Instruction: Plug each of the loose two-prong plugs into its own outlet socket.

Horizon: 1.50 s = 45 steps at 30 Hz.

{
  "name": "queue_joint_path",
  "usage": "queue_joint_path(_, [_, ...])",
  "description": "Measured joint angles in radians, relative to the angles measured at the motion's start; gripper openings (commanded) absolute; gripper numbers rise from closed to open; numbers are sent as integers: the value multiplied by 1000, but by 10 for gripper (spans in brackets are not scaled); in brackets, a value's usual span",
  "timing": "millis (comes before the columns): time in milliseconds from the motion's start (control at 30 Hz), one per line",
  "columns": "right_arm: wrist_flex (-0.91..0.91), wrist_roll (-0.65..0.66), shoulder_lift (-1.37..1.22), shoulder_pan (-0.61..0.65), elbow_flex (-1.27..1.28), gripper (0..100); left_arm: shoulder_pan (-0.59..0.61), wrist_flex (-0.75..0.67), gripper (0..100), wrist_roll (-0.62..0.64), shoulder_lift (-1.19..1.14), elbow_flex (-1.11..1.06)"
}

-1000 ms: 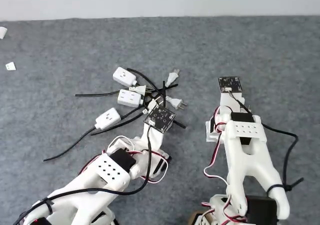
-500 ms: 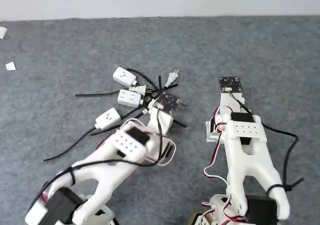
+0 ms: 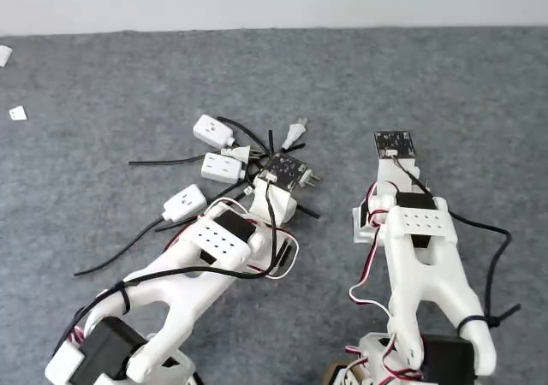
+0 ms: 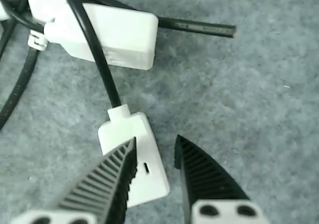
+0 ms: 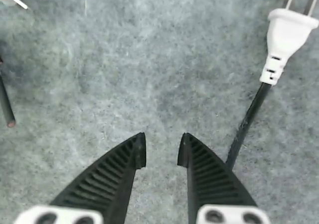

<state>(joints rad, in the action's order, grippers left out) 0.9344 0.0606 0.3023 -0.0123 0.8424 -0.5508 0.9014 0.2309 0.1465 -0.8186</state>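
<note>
Several white socket blocks lie among black cords on the grey mat; the middle block serves as the mark. The far block lies just beyond the middle block, toward the wall, and the near block lies just on the arms' side of it. A small plug sits against the middle block's far edge; whether it is pushed in cannot be told. A loose plug lies further off to the right of the middle block, its prongs pointing toward the wall.

The left gripper is low over the mat just right of the middle block. Its fingers are parted by a narrow gap and grip nothing. A white socket block lies under them, with one finger overlapping its edge and its black cord leading away.

The right gripper is well to the right of the middle block, over bare mat. Its fingers are also narrowly parted and hold nothing. A two-prong plug lies near them, not touching.
</note>
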Motion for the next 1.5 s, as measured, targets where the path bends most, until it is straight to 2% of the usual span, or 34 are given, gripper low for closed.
queue_joint_path(367, [0, 0, 0, 0, 0, 114, 103, 41, 124, -106, 2, -5])
queue_joint_path(900, [0, 0, 0, 0, 0, 114, 130, 52, 117, -195, 3, -21])
queue_joint_path(1067, [0, 0, 0, 0, 0, 114, 180, 58, 9, -232, 5, -21])
queue_joint_path(1267, [0, 0, 0, 0, 0, 114, 209, 58, 13, -295, 6, -21])
queue_joint_path(1500, [0, 0, 0, 0, 0, 114, 322, 58, 13, -298, 6, -17])
